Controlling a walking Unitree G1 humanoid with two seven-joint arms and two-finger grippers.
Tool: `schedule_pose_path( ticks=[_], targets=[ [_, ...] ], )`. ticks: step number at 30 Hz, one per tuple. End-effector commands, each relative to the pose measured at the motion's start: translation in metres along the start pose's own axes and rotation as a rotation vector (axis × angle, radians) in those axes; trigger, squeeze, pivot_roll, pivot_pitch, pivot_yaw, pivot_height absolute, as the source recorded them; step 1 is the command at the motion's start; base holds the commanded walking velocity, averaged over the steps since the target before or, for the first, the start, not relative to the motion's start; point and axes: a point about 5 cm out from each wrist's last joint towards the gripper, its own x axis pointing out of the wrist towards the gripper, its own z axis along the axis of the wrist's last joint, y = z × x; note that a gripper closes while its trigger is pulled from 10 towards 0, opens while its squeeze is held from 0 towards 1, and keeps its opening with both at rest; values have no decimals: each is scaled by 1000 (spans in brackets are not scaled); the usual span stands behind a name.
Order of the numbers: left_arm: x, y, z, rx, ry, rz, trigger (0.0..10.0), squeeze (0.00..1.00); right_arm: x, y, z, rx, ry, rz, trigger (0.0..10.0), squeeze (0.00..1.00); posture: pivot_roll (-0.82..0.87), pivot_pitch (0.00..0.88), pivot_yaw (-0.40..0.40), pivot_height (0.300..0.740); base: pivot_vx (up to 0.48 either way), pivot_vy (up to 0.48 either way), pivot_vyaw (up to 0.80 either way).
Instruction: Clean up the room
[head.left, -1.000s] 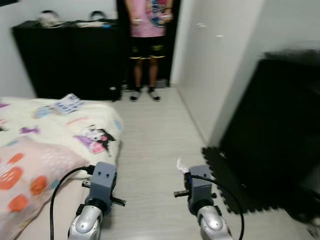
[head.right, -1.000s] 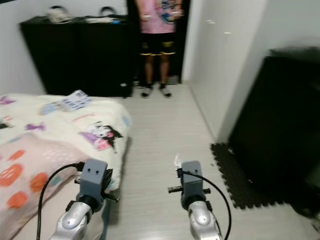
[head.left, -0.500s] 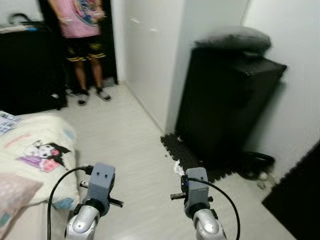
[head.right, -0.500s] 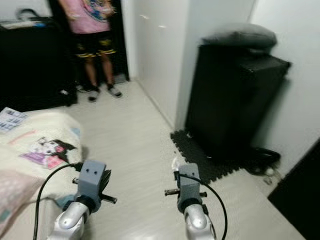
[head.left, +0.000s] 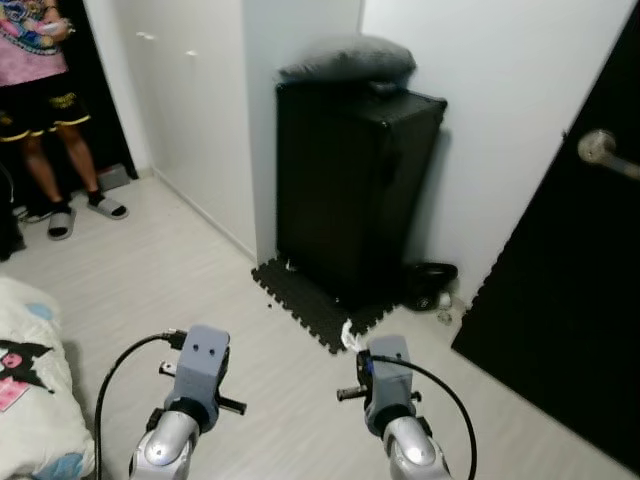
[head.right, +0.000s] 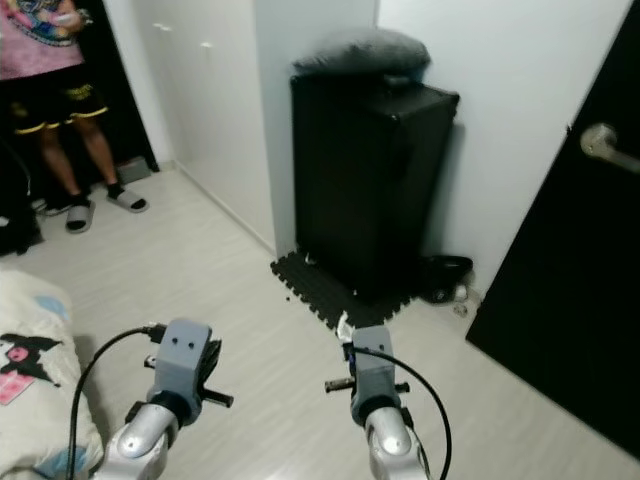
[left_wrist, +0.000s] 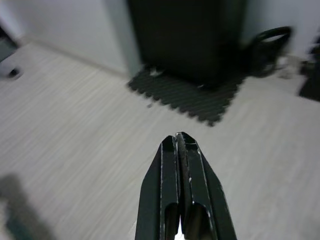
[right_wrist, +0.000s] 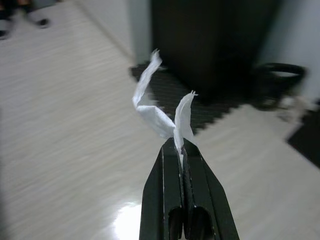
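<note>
**Scrap in hand, bin not yet reached**

Left eye view: the right gripper is held out low over the pale wood-look floor, with a crumpled white scrap of paper poking from its tip; the left gripper is held out beside it; ahead of both stands a tall black cabinet on a black foam mat, a small dark looped object just beside it; a person's legs stand well off to the left.

Right eye view: the same layout; a black door with a metal handle is to the right.

Left wrist view: the jaws are pressed together with nothing between them; mat and cabinet lie beyond the tips.

Right wrist view: the jaws are clamped on the scrap, which curls up past the tips; the dark looped object lies well beyond.

Judgement: pickup looks done; carrying it to a bin and dropping it remain, if a bin is the goal.
</note>
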Motion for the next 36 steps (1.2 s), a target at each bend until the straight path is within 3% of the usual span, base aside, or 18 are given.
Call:
schedule_pose_path(
  ticks=[1, 36],
  targets=[
    [-1, -3, -2, -2, 10, -10, 10000, 0, -2, -1, -3, 5, 7, -3, 10000, 0, 73, 123, -6, 740, 0, 0, -800],
    [0, -6, -1, -12, 7, -4, 10000, 0, -1, -5, -4, 2, 14, -9, 10000, 0, 63, 121, -18, 740, 0, 0, -800]
  ],
)
